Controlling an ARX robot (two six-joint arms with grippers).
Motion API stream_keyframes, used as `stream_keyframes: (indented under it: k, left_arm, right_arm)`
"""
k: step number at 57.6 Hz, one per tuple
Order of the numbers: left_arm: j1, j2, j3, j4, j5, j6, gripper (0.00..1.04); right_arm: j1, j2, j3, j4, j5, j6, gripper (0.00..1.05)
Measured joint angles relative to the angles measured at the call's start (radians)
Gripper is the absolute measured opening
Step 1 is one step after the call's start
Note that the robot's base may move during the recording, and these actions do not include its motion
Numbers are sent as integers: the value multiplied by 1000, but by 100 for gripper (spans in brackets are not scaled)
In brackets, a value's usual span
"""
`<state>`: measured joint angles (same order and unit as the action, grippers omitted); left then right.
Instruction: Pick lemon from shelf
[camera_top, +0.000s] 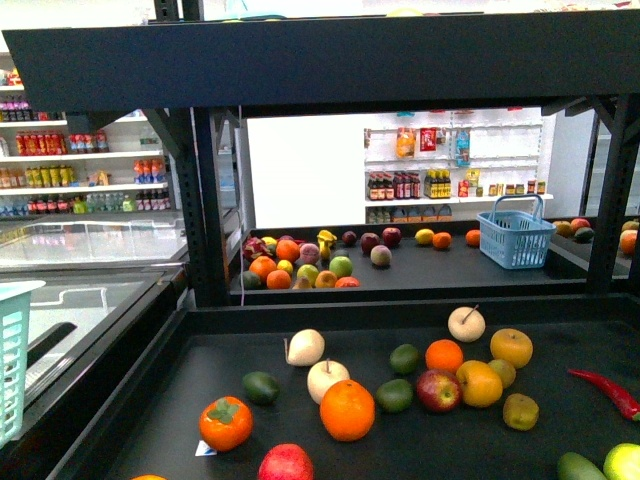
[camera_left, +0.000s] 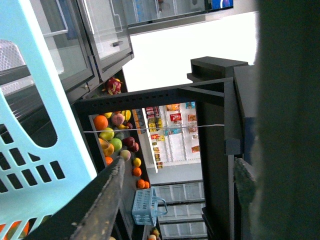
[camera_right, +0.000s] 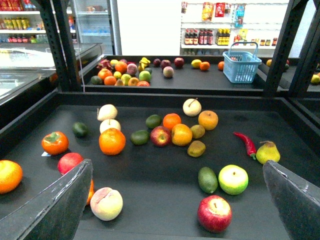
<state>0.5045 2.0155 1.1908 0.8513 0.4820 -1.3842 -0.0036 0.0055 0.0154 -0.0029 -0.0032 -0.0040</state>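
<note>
The lemon (camera_top: 479, 383) (camera_right: 181, 134), deep yellow and oval, lies on the near tray of the black shelf (camera_top: 440, 448) (camera_right: 150, 185). It rests between a red apple (camera_top: 438, 390) and a rounder orange-yellow fruit (camera_top: 511, 347). My right gripper (camera_right: 176, 167) is open, low over the tray's front part, and the lemon is farther in, ahead of its fingers (camera_right: 55, 207). My left gripper (camera_left: 180, 167) is open with nothing between its fingers. It is off to the side by a light blue basket (camera_left: 30, 150). Neither gripper shows in the front view.
Around the lemon lie an orange (camera_top: 347, 410), a persimmon (camera_top: 225, 423), limes and a red chili (camera_top: 605, 392). Close to the right gripper are a red apple (camera_right: 214, 213), a green apple (camera_right: 233, 179) and a peach (camera_right: 106, 203). A blue basket (camera_top: 515, 238) stands on the far tray.
</note>
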Motion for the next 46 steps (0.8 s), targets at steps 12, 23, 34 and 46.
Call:
stream_keyframes:
  k: [12,23,34,46]
  left_arm:
    - [31,-27,-95,27,40,9,97]
    - [51,-54,-159,31,61,34,97]
    - [56,-96,-193,6,61,57,97]
    - [59,-143,-226,-10,76,63,97]
  right_arm:
    - [0,0,0,0,0,0,102]
    - [0,0,0,0,0,0,102]
    - [0,0,0,0,0,0,102]
    - [0,0,0,0,0,0,102]
